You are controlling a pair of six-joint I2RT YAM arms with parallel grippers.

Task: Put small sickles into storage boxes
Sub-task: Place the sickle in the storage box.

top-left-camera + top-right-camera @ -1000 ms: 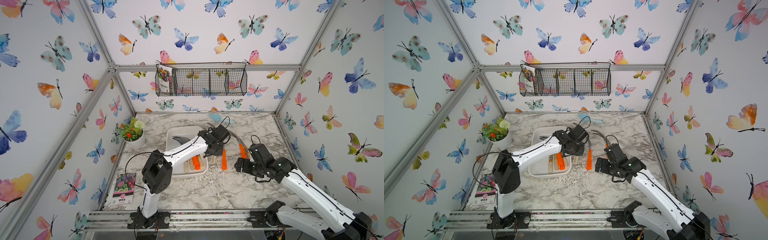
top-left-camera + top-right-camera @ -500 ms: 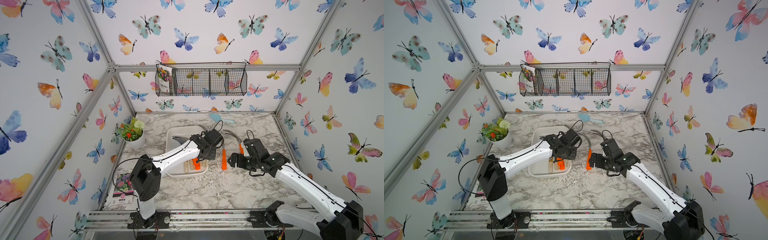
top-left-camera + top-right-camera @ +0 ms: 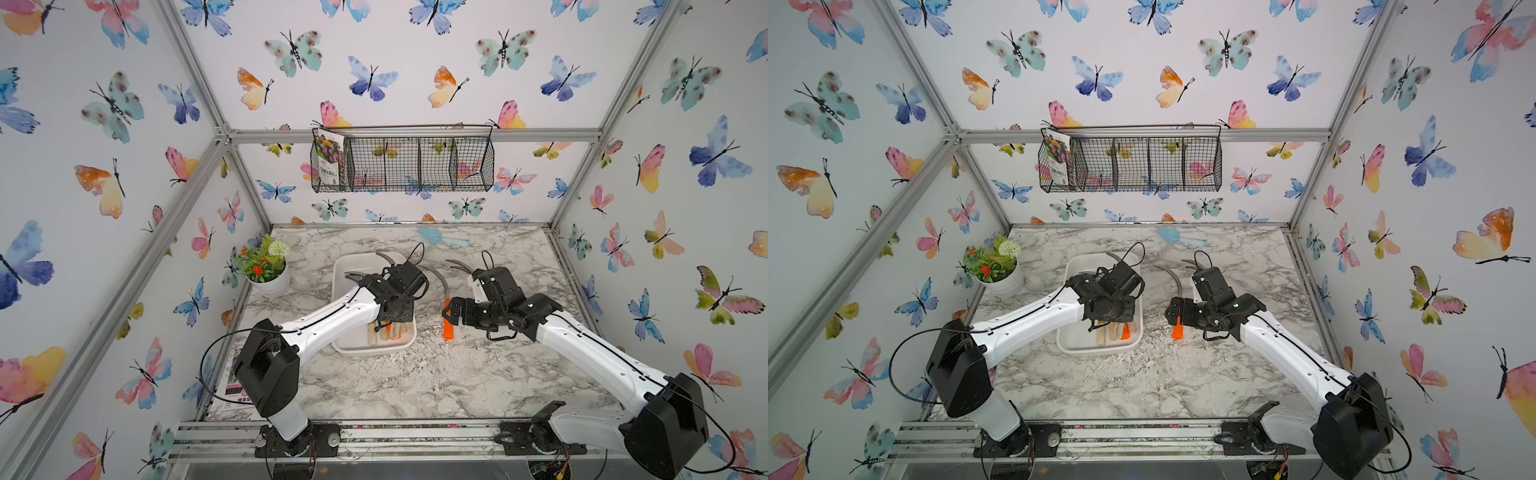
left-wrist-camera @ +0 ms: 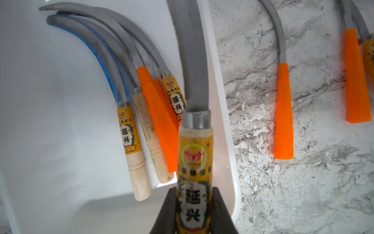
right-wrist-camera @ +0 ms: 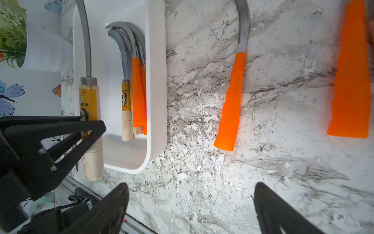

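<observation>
Marbled tabletop [image 3: 415, 382] under butterfly wallpaper [image 3: 415, 50]. Clamps left gripper [image 4: 193, 191] tight on a labelled wooden-handled sickle [image 4: 194, 141], raised over the white tray [image 4: 60, 131]. Holds right gripper [image 5: 190, 194] spread wide, empty, above bare marble near an orange-handled sickle [image 5: 232, 97] lying beside the tray. Keeps several other sickles [image 4: 153, 113] bunched inside the tray.

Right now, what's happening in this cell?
The left gripper is shut on a wood-handled sickle, holding it over the white tray, which already holds several sickles. The right gripper is open over the marble table, near an orange-handled sickle; another orange one lies beside it, outside the tray.
</observation>
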